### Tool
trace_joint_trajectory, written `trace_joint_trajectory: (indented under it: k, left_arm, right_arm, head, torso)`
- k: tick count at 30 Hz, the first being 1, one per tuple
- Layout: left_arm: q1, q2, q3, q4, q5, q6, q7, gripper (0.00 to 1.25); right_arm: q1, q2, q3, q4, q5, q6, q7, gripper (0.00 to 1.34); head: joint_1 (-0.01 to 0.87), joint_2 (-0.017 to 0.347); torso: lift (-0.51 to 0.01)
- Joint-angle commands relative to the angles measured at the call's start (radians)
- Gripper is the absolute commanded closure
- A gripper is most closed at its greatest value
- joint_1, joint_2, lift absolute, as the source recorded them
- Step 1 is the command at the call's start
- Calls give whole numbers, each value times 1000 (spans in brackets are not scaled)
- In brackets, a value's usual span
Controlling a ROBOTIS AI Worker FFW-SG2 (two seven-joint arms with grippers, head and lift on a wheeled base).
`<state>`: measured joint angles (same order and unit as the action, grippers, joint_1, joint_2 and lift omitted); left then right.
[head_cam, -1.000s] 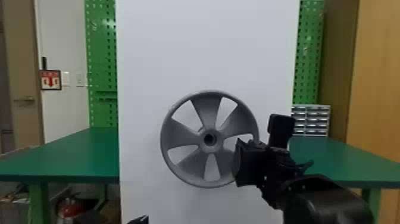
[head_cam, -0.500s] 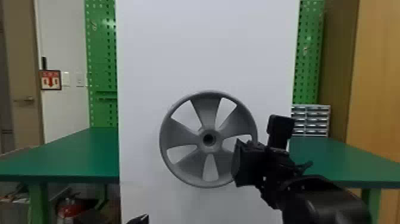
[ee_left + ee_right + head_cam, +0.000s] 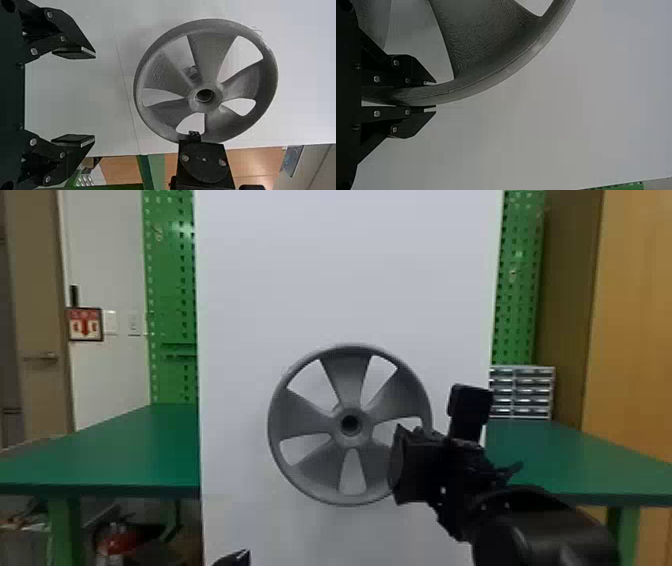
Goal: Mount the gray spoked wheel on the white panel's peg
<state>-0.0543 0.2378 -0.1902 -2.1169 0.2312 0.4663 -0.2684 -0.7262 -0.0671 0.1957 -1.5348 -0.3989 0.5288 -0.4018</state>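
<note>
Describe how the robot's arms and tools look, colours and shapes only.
The right arm is black, with a rounded, slightly glossy casing and a boxy black block near its wrist. The left tool and right tool are black too, each with two flat, angular fingers dotted with round silvery screws.
</note>
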Motion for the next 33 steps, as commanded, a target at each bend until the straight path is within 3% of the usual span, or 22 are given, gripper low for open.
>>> trace_joint_trajectory:
  k: [1, 26, 33]
  left_arm:
    - [-1, 0, 0, 0, 0, 0, 0, 498]
    - [1, 2, -2, 0, 0, 0, 0, 498]
    - [1, 3, -5, 0, 3, 0, 0, 498]
  right_arm:
    - [-4, 1, -1, 7, 0, -4, 0, 1111]
    - [-39, 16, -9, 122, -3, -66, 15, 1111]
    - [-45, 23, -1, 130, -12, -78, -35, 1111]
  head:
    - [123, -8]
    - [123, -8]
    - [123, -8]
  torso:
    - [-401]
    - [-401]
    - [-401]
